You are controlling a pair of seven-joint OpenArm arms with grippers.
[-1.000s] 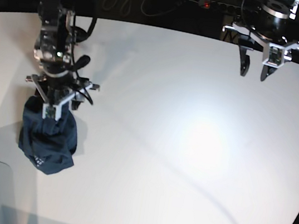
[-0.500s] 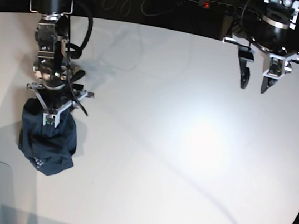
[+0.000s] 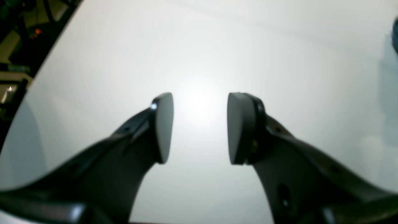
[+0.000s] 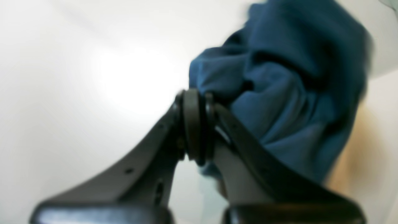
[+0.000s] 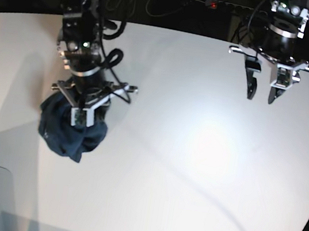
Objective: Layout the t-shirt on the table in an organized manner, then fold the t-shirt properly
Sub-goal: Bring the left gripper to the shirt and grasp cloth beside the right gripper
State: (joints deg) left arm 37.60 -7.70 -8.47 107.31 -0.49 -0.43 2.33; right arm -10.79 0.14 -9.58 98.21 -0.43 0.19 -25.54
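Navy cotton is all that is being shown of the t-shirt (image 5: 70, 132): it is being held as a crumpled bundle, so the task is being judged as barely begun. Nothing is being laid out yet, no sleeve or hem is being seen spread flat, and all of the folding is being left to do.

The bundle is lying toward the counter's (image 5: 192, 173) left edge in the base view, well away from the curved far edge and from the near edge. Whether its underside is touching the white surface or hanging just above it cannot be told.

The right pincer (image 5: 82, 117) is being kept clenched on the t-shirt; in the right wrist view its jaws are being pressed together at the cloth's edge, with the folds bulging beyond and to one side of them.

The left pincer (image 5: 264, 92) is being held released, its pads (image 3: 164, 127) apart with nothing between them, hanging near the counter's far right edge, well apart from the t-shirt.
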